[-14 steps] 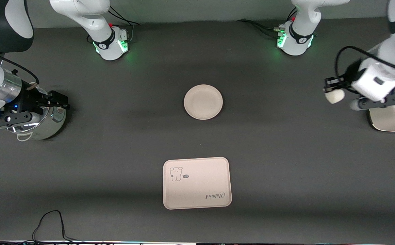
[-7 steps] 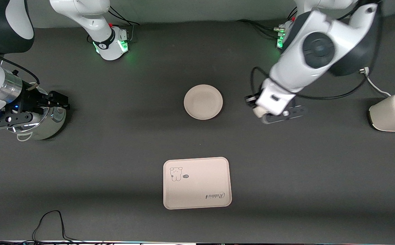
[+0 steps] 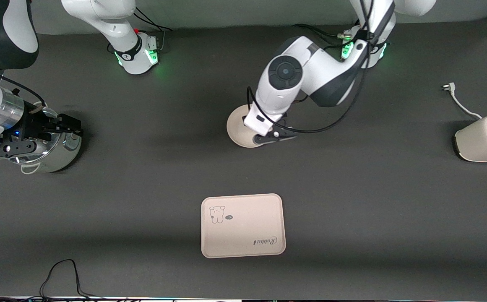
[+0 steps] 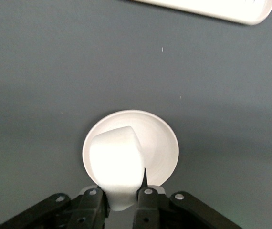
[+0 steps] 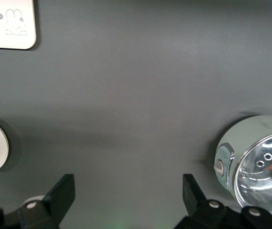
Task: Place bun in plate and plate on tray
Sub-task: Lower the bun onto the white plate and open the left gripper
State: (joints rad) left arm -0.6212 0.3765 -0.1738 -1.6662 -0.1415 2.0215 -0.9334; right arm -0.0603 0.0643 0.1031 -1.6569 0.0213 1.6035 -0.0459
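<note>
1. Currently, the small off-white rounded bun is being held clamped between the fingers of the left gripper, over the round cream-white shallow plate.
2. If released off-centre, the bun is being risked rolling over the rim.
3. The right gripper is being kept waiting with fingers wide apart, beside the shiny metal pot.
4. The cream rectangular printed tray is lying nearer the camera, well apart.

A robot lab bench set up as a mock kitchen. Two white arms are bolted to a dark grey table, their bases lit green, with loose cables trailing along the table's edges. Around the tray stands a sparse set of household props: a round plate, a cream toaster with its plug lying loose, and a shiny cooker pot.
</note>
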